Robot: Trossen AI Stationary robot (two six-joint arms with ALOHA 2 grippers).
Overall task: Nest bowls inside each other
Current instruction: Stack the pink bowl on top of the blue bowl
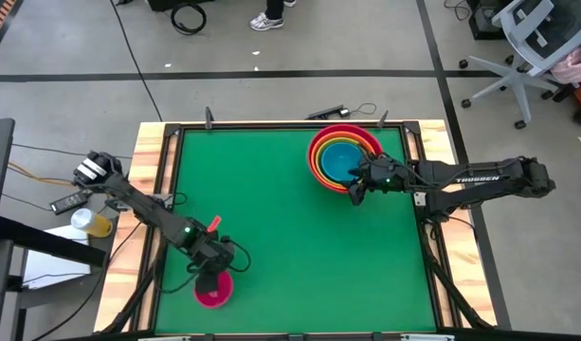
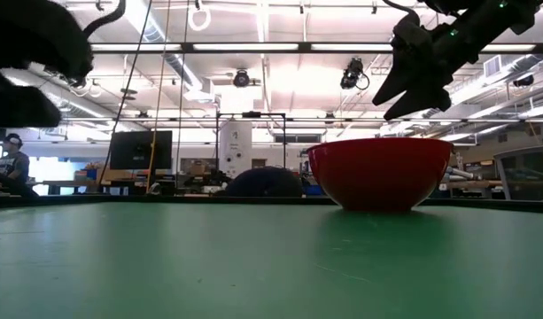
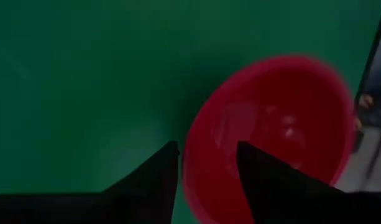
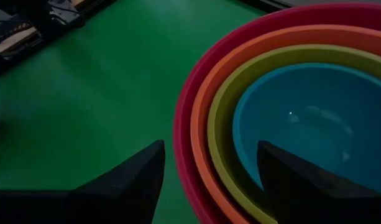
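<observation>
A small pink bowl [image 1: 214, 291] [image 3: 271, 130] sits upright on the green mat near the table's front left. My left gripper [image 1: 212, 273] [image 3: 206, 158] hovers over it, open and pointing steeply down. One finger is over the bowl's inside and the other is outside its rim. At the far right stands a nested stack [image 1: 342, 154]: a red bowl [image 2: 379, 173] outermost, then orange [image 4: 206, 106], yellow-green [image 4: 222, 118] and blue [image 4: 314, 118] bowls. My right gripper [image 1: 354, 192] [image 4: 209, 155] [image 2: 388, 106] is open above the stack's near rim, clear of it.
Open green mat [image 1: 271, 189] lies between the pink bowl and the stack. A wooden frame [image 1: 148, 189] borders the table. A bottle [image 1: 89, 223] and cables lie off its left side. An office chair [image 1: 536, 47] stands beyond the far right corner.
</observation>
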